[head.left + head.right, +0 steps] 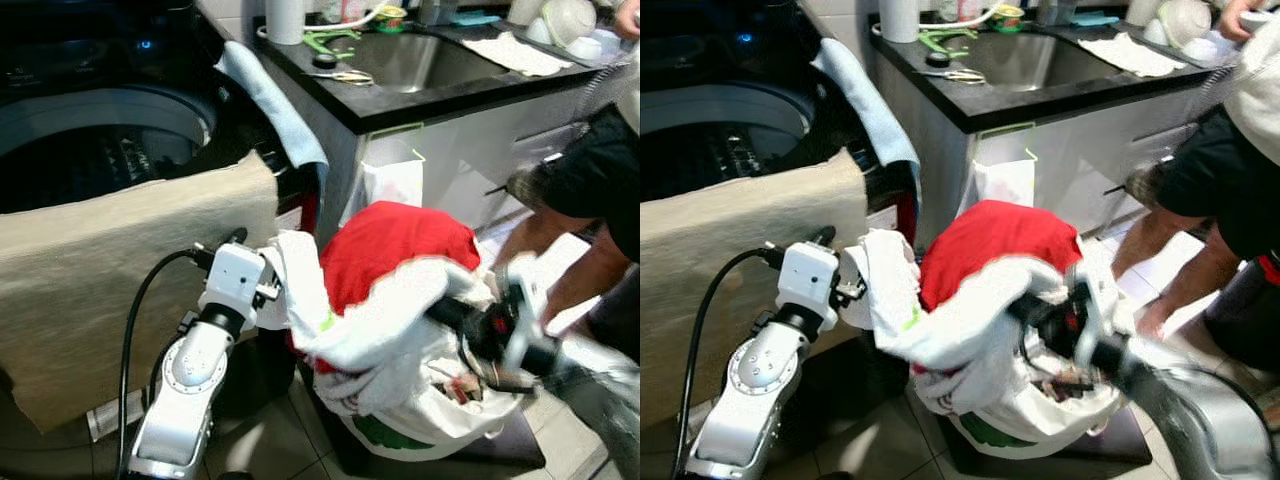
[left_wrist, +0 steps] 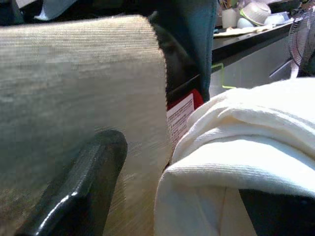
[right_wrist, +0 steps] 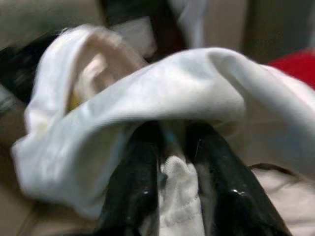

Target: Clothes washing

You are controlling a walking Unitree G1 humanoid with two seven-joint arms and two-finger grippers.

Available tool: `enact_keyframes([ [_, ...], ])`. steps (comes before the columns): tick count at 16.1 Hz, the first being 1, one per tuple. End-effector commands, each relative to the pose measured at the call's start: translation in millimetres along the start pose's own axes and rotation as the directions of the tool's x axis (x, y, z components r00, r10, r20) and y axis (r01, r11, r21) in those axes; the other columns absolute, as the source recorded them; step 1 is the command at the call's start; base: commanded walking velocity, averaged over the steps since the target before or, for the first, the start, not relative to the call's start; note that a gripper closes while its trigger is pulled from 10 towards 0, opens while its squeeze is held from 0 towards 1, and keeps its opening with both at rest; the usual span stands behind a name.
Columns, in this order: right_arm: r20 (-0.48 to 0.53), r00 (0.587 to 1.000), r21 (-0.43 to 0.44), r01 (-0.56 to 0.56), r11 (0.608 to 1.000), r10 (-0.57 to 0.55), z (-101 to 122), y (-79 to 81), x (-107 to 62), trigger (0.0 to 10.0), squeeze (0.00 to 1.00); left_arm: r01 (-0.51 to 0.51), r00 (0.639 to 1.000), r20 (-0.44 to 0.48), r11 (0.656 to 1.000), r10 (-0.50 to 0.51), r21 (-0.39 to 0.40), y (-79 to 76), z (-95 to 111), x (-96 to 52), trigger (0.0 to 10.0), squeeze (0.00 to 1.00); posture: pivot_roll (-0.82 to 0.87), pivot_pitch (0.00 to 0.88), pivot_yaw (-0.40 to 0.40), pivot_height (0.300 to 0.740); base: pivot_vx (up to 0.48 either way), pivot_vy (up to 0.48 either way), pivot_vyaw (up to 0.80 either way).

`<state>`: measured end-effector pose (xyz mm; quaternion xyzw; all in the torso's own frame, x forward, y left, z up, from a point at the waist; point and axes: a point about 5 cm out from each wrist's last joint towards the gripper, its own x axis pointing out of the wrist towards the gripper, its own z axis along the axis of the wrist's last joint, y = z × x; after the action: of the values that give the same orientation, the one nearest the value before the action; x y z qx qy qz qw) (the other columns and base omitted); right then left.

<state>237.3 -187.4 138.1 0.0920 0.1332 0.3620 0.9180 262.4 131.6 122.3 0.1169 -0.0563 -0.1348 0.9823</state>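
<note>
A white garment stretches between my two grippers above a white laundry bag on the floor. A red garment bulges from the bag behind it. My left gripper is at the garment's left end, close to the washer's front. In the left wrist view one black finger is bare and thick white cloth covers the other. My right gripper is shut on a fold of the same garment. The top-load washer's drum is open at the left.
A beige towel hangs over the washer's front and a blue towel over its side. A black counter with a steel sink stands behind the bag. A person stands at the right.
</note>
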Motion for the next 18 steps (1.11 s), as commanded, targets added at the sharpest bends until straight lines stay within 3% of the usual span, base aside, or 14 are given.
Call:
enact_keyframes([
  [1,0.033,0.997,-0.043,0.07,0.997,-0.068,6.7,-8.0,-0.8,10.0,1.0,0.005,1.0,0.024,1.0,-0.004,-0.008,-1.2,6.3,3.5,10.0,0.0,0.09,0.0,-0.053,0.74,0.0,0.0,0.0],
  [4,0.145,0.967,-0.149,0.231,0.961,-0.21,17.3,-19.4,18.6,10.0,1.0,0.005,1.0,0.029,1.0,-0.005,-0.013,-3.0,7.1,5.7,10.0,0.0,0.09,0.0,-0.057,0.74,0.0,0.0,0.0],
  [5,0.196,0.938,-0.209,0.326,0.922,-0.287,17.3,-24.7,25.6,10.0,1.0,0.004,0.999,0.033,1.0,-0.004,-0.017,-3.3,8.3,6.1,10.0,0.0,0.1,0.0,-0.059,0.74,0.0,0.0,0.0],
  [7,0.223,0.928,-0.294,0.357,0.887,-0.299,16.2,-23.8,29.5,10.0,1.0,0.003,0.999,0.034,1.0,-0.002,-0.018,-3.1,8.7,6.0,10.0,0.0,0.1,0.0,-0.058,0.74,0.0,0.0,0.0],
  [9,0.304,0.879,-0.472,0.474,0.744,-0.367,16.1,-29.9,32.4,10.0,1.0,0.004,0.999,0.037,1.0,-0.003,-0.027,-3.5,9.7,6.0,10.0,0.0,0.1,0.0,-0.059,0.74,0.0,0.0,0.0],
  [10,0.316,0.87,-0.507,0.492,0.708,-0.378,15.7,-32.3,32.9,10.0,1.0,0.005,0.999,0.037,1.0,-0.004,-0.028,-3.5,9.9,6.4,10.0,0.0,0.1,0.0,-0.059,0.74,0.0,0.0,0.0],
  [11,0.354,0.855,-0.628,0.518,0.581,-0.38,14.2,-35.0,34.4,10.0,1.0,0.006,0.999,0.038,1.0,-0.004,-0.029,-3.6,10.4,7.0,10.0,0.0,0.1,0.0,-0.059,0.74,0.0,0.0,0.0],
  [13,0.369,0.845,-0.753,0.516,0.408,-0.388,2.0,-41.7,37.5,10.0,1.0,0.006,0.999,0.042,1.0,-0.005,-0.031,-3.6,11.7,7.7,10.0,0.0,0.11,0.0,-0.064,0.74,0.0,0.0,0.0],
  [15,0.352,0.817,-0.715,0.55,0.433,-0.457,-5.8,-51.8,37.4,10.0,1.0,0.003,0.999,0.04,1.0,-0.002,-0.031,-2.9,11.6,7.2,10.0,0.0,0.11,0.0,-0.067,0.74,0.0,0.0,0.0],
  [16,0.339,0.811,-0.692,0.558,0.459,-0.476,-9.2,-55.5,38.6,10.0,0.0,-0.003,1.0,0.03,0.999,0.004,-0.033,-2.1,10.1,6.4,10.0,0.0,0.11,0.0,-0.068,0.74,0.0,0.0,0.0],
  [18,0.357,0.795,-0.658,0.587,0.472,-0.491,-12.2,-59.6,39.5,10.0,0.0,-0.016,1.0,0.02,0.999,0.016,-0.034,0.5,9.4,6.6,10.0,0.0,0.11,0.0,-0.069,0.74,0.0,0.0,0.0],
])
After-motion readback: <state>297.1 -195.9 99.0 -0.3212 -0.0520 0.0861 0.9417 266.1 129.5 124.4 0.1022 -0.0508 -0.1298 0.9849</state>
